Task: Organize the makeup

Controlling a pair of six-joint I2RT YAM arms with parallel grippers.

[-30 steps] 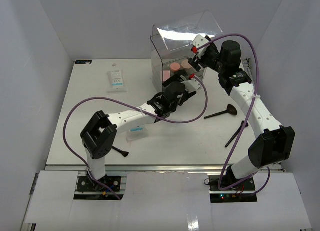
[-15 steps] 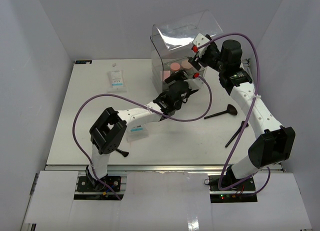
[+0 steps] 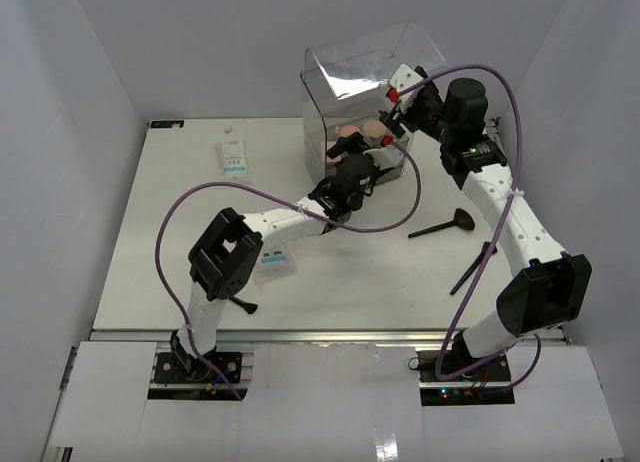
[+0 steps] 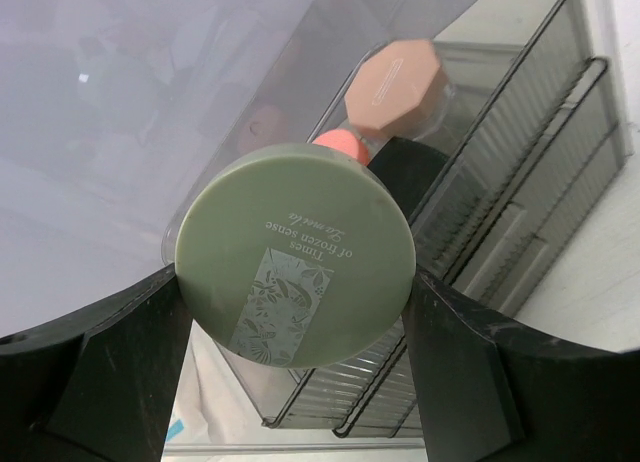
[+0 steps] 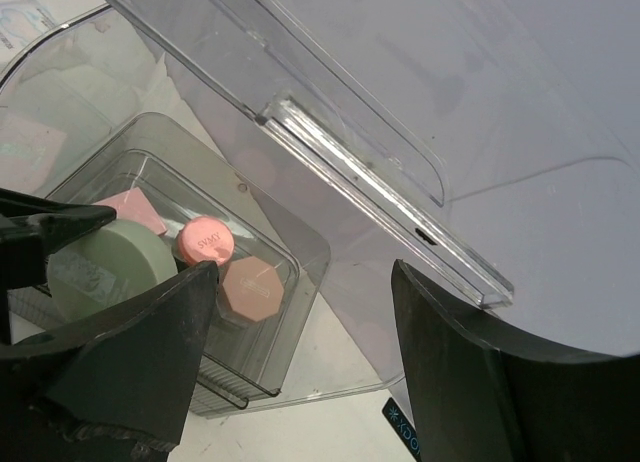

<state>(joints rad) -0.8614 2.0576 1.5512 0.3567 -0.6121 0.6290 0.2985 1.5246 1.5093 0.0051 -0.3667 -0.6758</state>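
The green round compact (image 4: pixel 295 257) is clamped edge to edge between the left gripper (image 4: pixel 295 317) fingers, above the open smoked drawer (image 5: pixel 290 252) of the clear box (image 3: pixel 345 92). The drawer holds a coral round compact (image 5: pixel 207 243), a brown octagonal compact (image 5: pixel 253 290) and a pink square pad (image 5: pixel 135 210).

The white table (image 3: pixel 180 242) is enclosed by plain pale walls.

Since a second ago, the left arm has extended toward the box. The right arm is nearly unchanged.

The right gripper (image 3: pixel 400 107) stands wide at the raised clear lid; contact cannot be told. Two white sachets (image 3: pixel 233 159) and three black brushes (image 3: pixel 445 225) lie apart on the table.
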